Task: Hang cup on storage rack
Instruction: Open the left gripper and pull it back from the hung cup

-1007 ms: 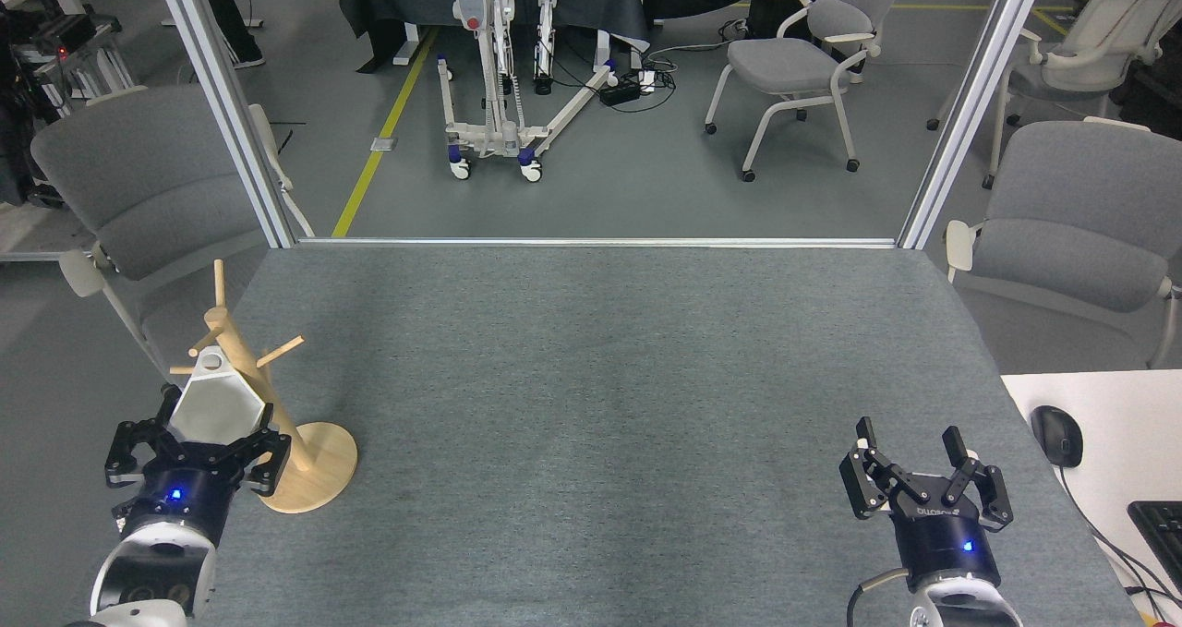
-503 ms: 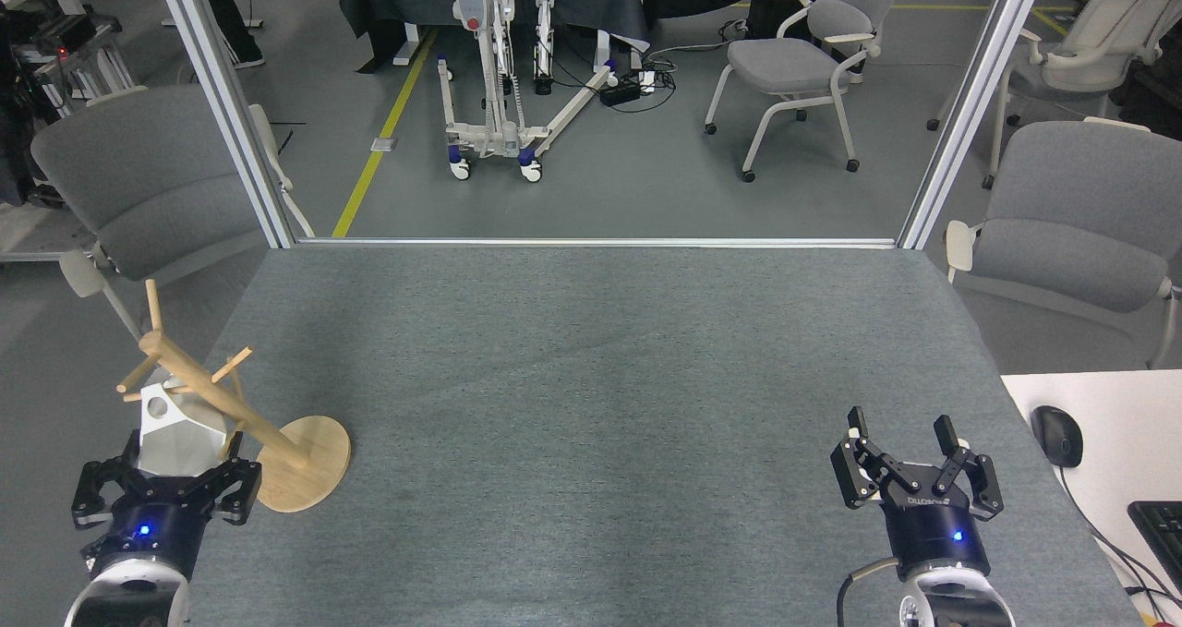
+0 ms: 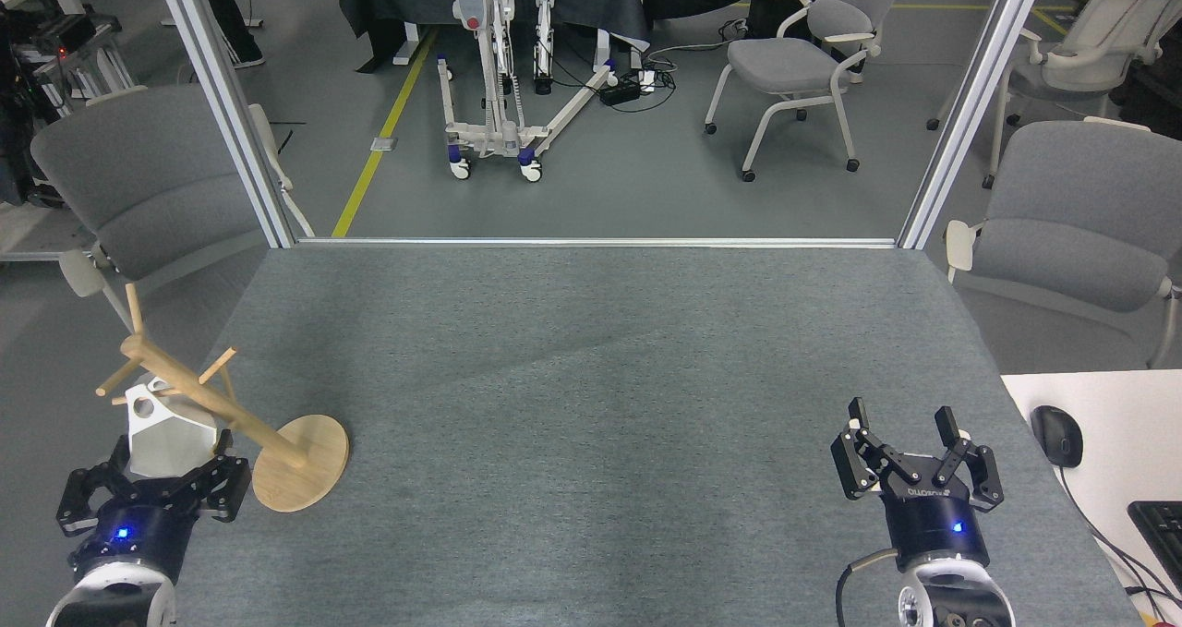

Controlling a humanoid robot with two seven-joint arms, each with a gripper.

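Left pincer [image 3: 152, 479]: we see it at the lower left corner of the head view, at the table's left edge. Its black fingers [image 3: 220, 485] are open wide around the lower body of the cup.

Cup [image 3: 166, 433]: white, faceted, above the left pincer. Its handle tab, with the round hole, points up and to the left. We see the tab touching the pegs of the storage rack; whether a peg passes through the hole, we cannot tell.

Storage rack [image 3: 217, 412]: light wood. We see it tipped hard over to the left, the post running from the base up and left toward the cup. The round base disc [image 3: 305, 465] is tilted, its flat face turned toward us, on the table near the left edge. The top pegs stick out past the table's edge.

Right pincer [image 3: 910, 452]: we see it low on the right side of the table, fingers spread apart, nothing between them. It is well apart from the cup and the rack.

Table [image 3: 591, 378]: covered in grey felt-like cloth; the middle carries nothing.

White desk [image 3: 1090, 452]: just beside the table at the right, carrying a black mouse [image 3: 1056, 435] and the corner of a black keyboard [image 3: 1162, 530].

Surroundings: grey chairs [image 3: 148, 184] stand to the left and right beyond the table.
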